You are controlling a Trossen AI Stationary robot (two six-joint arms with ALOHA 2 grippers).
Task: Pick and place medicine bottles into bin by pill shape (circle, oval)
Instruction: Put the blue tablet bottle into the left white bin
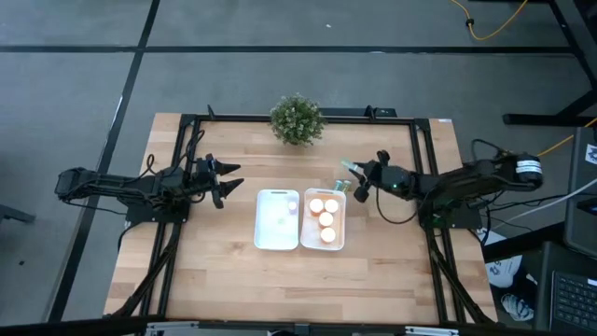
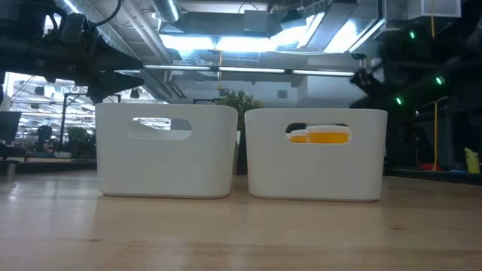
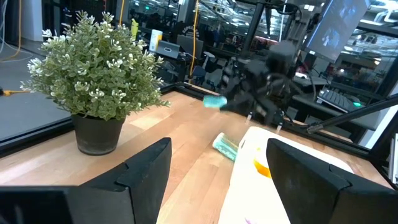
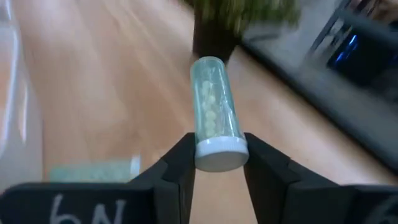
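Teal bottle (image 4: pixel 214 112) sits clamped in right hand (image 4: pixel 217 163).

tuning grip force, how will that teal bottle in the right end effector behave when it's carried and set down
The teal bottle looks like thin clear plastic with small pills inside, so probably light and fairly stiff. The right end effector pinches it only at the white cap end, so it might pivot or slip. Being a smooth cylinder, it would likely roll if laid on the table, like the other bottle lying there.

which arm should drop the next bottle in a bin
Right. The right hand already grips a teal bottle beside the bin holding orange bottles. The left hand is open and empty, left of the other bin.
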